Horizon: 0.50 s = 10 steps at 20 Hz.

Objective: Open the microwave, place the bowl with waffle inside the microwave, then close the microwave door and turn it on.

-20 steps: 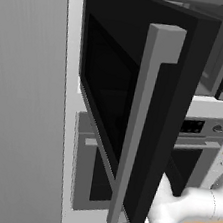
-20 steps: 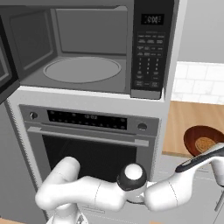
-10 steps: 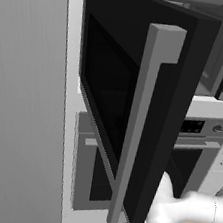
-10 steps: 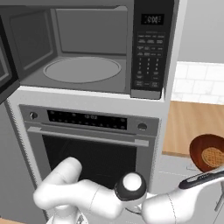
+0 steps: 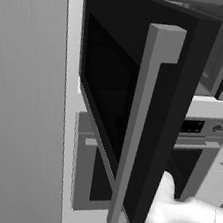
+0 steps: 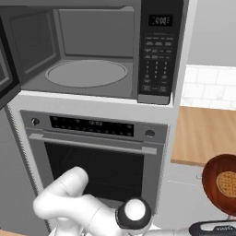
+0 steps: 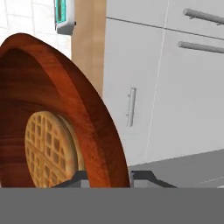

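The microwave (image 6: 92,46) stands open above the oven, its cavity and glass turntable (image 6: 86,73) bare, and its button panel (image 6: 156,50) is on the right. The microwave door (image 5: 177,93) is swung wide to the left, with its tall grey handle (image 5: 141,128) close in the left base view. The brown wooden bowl (image 6: 221,182) with a round waffle (image 6: 227,183) hangs at the lower right, off the counter. In the hand view my gripper (image 7: 109,177) is shut on the bowl's (image 7: 65,100) rim, one finger on each side, and the waffle (image 7: 48,148) lies inside.
A stainless oven (image 6: 97,152) with a horizontal handle sits under the microwave. A wooden counter (image 6: 207,133) with a white tiled wall lies to the right. White cabinet doors and drawers (image 7: 175,87) fill the background of the hand view, where a small white and teal device (image 7: 64,16) shows at top.
The bowl with the waffle has come off the counter and moved down and toward the camera in the right base view. The arm has swung lower with it.
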Motion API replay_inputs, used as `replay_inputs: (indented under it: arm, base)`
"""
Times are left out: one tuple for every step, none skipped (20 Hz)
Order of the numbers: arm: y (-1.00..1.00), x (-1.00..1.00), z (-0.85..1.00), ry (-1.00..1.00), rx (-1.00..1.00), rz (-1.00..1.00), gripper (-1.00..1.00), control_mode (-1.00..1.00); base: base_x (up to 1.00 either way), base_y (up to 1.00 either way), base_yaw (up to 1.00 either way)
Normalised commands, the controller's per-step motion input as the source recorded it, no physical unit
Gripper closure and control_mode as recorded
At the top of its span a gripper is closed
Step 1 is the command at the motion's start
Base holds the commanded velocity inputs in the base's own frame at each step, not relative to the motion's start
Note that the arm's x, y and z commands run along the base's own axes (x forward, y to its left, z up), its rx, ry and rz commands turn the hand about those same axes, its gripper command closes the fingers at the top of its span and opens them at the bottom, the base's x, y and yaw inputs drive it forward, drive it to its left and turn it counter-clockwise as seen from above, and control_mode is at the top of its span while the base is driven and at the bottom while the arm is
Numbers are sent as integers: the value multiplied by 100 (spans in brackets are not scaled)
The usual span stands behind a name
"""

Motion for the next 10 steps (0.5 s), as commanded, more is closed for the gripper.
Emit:
replay_inputs:
  arm:
    - [48,-100,5,-20,-3,0,100,-100]
    - [59,-100,11,-17,-3,0,100,-100]
    - [68,-100,16,-13,-4,0,100,-100]
    - [85,-100,24,-9,-4,0,100,-100]
    - [100,-99,27,-5,-7,0,100,-100]
    - [100,-96,31,-5,-8,0,100,-100]
    - [100,-92,34,-6,-9,0,100,-100]
    - [100,-94,36,-8,-9,0,100,-100]
    - [100,-97,40,-13,-7,1,100,-100]
    - [100,-100,44,-18,-6,1,100,-100]
  base:
    - [0,0,0]
    - [0,0,0]
    - [0,0,0]
    - [0,0,0]
    - [0,0,0]
    - [0,0,0]
    - [0,0,0]
    - [0,0,0]
    - [0,0,0]
    - [0,0,0]
